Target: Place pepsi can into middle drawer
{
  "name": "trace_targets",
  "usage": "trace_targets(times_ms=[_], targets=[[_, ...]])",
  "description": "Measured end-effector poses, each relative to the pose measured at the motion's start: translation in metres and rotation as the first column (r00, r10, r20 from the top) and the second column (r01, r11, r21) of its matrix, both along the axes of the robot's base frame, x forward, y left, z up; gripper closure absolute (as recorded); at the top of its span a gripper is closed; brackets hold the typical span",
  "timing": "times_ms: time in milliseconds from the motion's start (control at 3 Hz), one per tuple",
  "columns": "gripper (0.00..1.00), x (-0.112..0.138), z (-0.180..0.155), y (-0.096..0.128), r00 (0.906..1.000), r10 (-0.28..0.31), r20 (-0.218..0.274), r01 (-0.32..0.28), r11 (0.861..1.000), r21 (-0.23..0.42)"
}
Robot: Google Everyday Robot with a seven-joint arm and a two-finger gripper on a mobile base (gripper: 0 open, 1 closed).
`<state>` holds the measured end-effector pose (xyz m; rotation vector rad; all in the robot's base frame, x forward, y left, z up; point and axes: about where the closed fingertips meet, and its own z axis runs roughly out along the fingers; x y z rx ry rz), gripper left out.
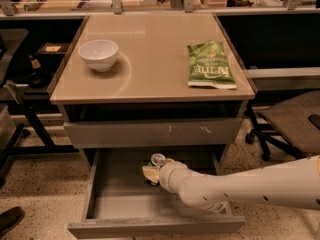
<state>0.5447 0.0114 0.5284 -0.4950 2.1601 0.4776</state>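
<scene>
Inside the middle drawer (pixel 111 204), the gripper (pixel 152 173) apparently clasps the pepsi can (pixel 158 159).

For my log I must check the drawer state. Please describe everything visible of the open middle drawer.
The middle drawer stands pulled out, below the scuffed grey drawer front. It is wide, shallow and plain grey inside, with an unmarked front panel. The robot's arm reaches in from the right; the hand is at the rear centre, beside the pepsi can, whose silver top shows. Whether the can rests on the drawer floor is hidden.
</scene>
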Motion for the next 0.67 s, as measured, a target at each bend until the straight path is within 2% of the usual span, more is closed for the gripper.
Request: trace_targets(times_ms=[333,667], targets=[[1.0,0.0,0.0,0.0,1.0,0.0,0.0,0.0,1.0,0.0],[1.0,0.002,-0.015,-0.004,0.9988,-0.047,0.009,0.047,0.999,-0.004]])
